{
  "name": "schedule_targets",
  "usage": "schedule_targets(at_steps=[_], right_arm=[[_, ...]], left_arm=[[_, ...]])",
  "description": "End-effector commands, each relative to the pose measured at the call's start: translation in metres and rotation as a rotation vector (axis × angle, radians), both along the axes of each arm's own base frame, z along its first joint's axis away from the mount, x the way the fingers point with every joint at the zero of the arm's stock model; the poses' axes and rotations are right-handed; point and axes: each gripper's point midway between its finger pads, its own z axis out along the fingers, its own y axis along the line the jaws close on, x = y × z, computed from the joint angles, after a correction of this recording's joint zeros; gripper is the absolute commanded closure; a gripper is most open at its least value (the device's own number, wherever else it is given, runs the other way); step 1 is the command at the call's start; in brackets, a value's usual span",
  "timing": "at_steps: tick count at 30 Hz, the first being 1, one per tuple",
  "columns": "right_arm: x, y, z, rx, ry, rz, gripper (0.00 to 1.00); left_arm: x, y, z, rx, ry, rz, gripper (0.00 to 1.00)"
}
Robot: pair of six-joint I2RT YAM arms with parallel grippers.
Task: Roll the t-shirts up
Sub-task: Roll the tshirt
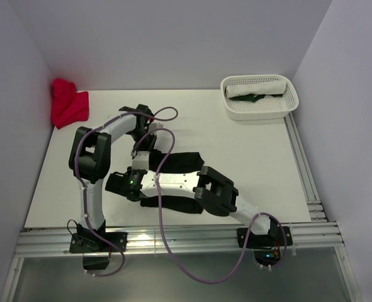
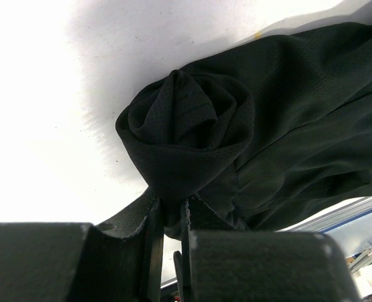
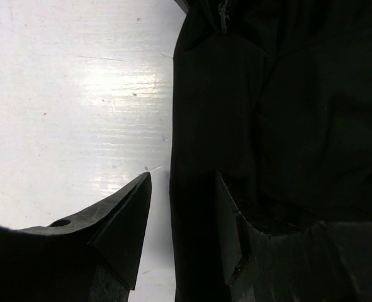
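Note:
A black t-shirt (image 1: 187, 160) lies mid-table under both arms. In the left wrist view its near end is loosely bunched and folded up, and the rest of the fabric (image 2: 299, 113) trails off to the right. My left gripper (image 2: 171, 204) is shut on the bottom edge of that bunch; from above it (image 1: 140, 165) sits over the shirt's left part. My right gripper (image 3: 182, 182) is open and straddles the black shirt's (image 3: 286, 94) left edge. Its left finger is over bare table and its right finger over fabric. It (image 1: 130, 182) reaches in from the right.
A red t-shirt (image 1: 68, 104) is bunched at the back left corner. A white perforated basket (image 1: 259, 114) at the back right holds a rolled white shirt (image 1: 261, 87) and a dark green one (image 1: 252, 97). Metal rails (image 1: 173, 238) run along the near and right table edges.

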Motion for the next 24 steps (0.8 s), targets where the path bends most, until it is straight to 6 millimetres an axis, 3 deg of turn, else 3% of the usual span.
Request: schedule_targets(at_steps=[1, 9, 16, 19, 20, 22, 23, 24], right_arm=[[-0.01, -0.012, -0.009, -0.063, 0.034, -0.014, 0.48], [-0.028, -0.028, -0.036, -0.114, 0.113, -0.022, 0.49], [-0.036, -0.039, -0.048, -0.132, 0.148, -0.031, 0.64], [-0.036, -0.04, -0.046, -0.093, 0.141, -0.026, 0.76], [-0.034, -0.033, -0.044, -0.048, 0.131, -0.018, 0.77], [-0.034, -0.038, -0.039, 0.003, 0.127, -0.014, 0.8], [-0.03, -0.022, -0.033, 0.1, 0.101, 0.004, 0.81], [-0.036, -0.033, -0.032, 0.133, 0.111, 0.014, 0.82]], left_arm=[[0.005, -0.003, -0.001, 0.021, -0.007, 0.009, 0.99], [0.009, -0.008, 0.0, -0.005, -0.002, 0.013, 0.79], [0.018, -0.015, 0.012, -0.077, -0.002, 0.022, 0.59], [0.029, -0.018, 0.029, -0.156, -0.01, 0.039, 0.47], [0.038, -0.019, 0.039, -0.183, -0.035, 0.043, 0.41], [0.047, -0.015, 0.054, -0.245, -0.042, 0.067, 0.33], [0.057, -0.013, 0.066, -0.271, -0.075, 0.071, 0.31], [0.062, -0.012, 0.073, -0.297, -0.084, 0.077, 0.3]])
